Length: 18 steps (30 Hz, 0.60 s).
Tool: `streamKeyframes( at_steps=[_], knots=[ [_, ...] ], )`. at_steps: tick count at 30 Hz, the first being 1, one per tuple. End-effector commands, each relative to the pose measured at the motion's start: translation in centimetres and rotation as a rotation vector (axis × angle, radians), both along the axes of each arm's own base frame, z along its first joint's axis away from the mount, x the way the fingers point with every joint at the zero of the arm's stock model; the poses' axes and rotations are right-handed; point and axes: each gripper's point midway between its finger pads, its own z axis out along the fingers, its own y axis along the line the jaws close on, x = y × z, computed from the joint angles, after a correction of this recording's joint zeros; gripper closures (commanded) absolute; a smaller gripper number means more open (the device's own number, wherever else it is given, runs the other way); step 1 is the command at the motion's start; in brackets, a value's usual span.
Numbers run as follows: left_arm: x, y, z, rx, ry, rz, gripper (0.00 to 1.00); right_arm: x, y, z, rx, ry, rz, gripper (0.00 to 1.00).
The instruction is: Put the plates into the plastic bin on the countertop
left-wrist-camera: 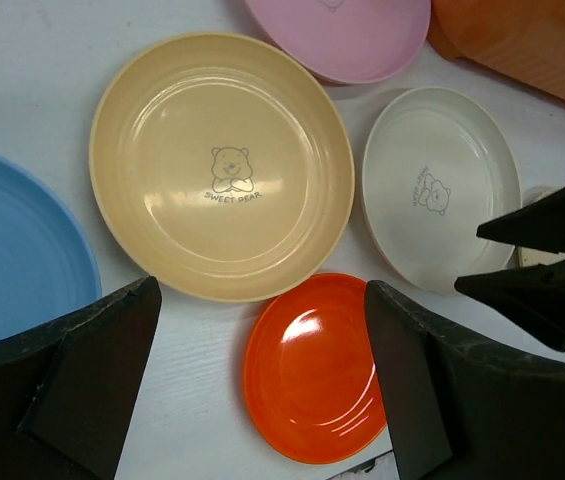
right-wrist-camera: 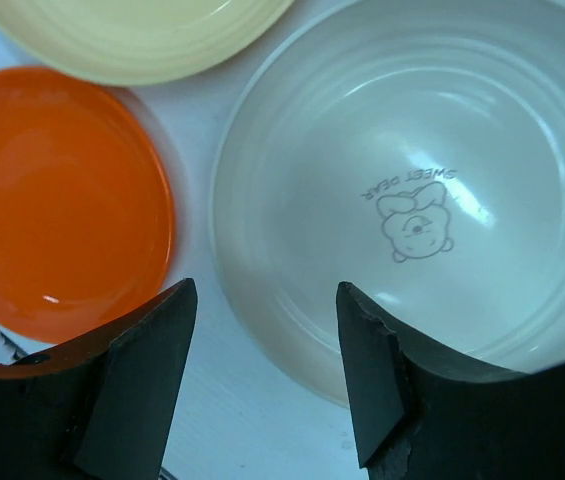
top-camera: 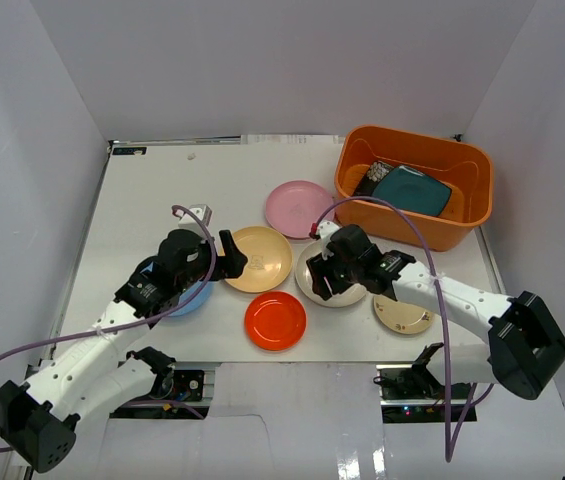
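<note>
Nearest the arm bases, the red-orange plate (top-camera: 275, 320) and the small beige plate (top-camera: 403, 314) are seen lying flat on the white bench (top-camera: 142, 200), well apart from each other. To the left, the light blue plate (top-camera: 188, 299) is partly covered by the left arm. The left claw (left-wrist-camera: 262, 320) is held open above the bench, its fingers spread wide with nothing between them. Below it the yellow plate (left-wrist-camera: 220, 165) and the red-orange plate are seen side by side. The right claw (right-wrist-camera: 267, 310) is likewise held open, with nothing gripped, over the near rim of the cream plate (right-wrist-camera: 412, 180). That plate is set just beyond the red-orange and beige ones. Farther back, the pink plate (top-camera: 300, 208) is found just beside the yellow one. At the far right corner the orange plastic bin (top-camera: 432, 228) is set on the bench. The dark teal square plate (top-camera: 414, 190) is lying inside it, partly over the black patterned plate (top-camera: 372, 178). The six round plates are all outside the bin.
</note>
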Motion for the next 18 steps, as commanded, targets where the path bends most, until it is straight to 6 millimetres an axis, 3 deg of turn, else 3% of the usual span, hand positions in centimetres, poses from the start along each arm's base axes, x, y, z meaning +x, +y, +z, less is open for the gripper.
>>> streamKeyframes(
  at_steps=[1,11,14,17,18],
  knots=[
    [0.4,0.6,-0.1,-0.035,0.047,0.100,0.07,-2.0,0.6,-0.9,0.029,0.045,0.085,0.37],
    [-0.4,0.9,-6.7,-0.082,0.273,0.263,0.07,-2.4,1.0,-3.9,-0.038,0.052,0.144,0.46],
    [-0.5,0.8,-7.9,-0.075,0.297,0.270,0.07,-2.9,1.1,-4.6,-0.066,0.063,0.158,0.48],
    [-0.4,0.9,-8.4,-0.052,0.299,0.267,0.10,-3.5,1.1,-5.2,-0.106,0.063,0.172,0.57],
    [-0.4,1.0,-8.5,-0.045,0.295,0.265,0.11,-3.6,0.9,-5.3,-0.121,0.054,0.164,0.66]
  ],
)
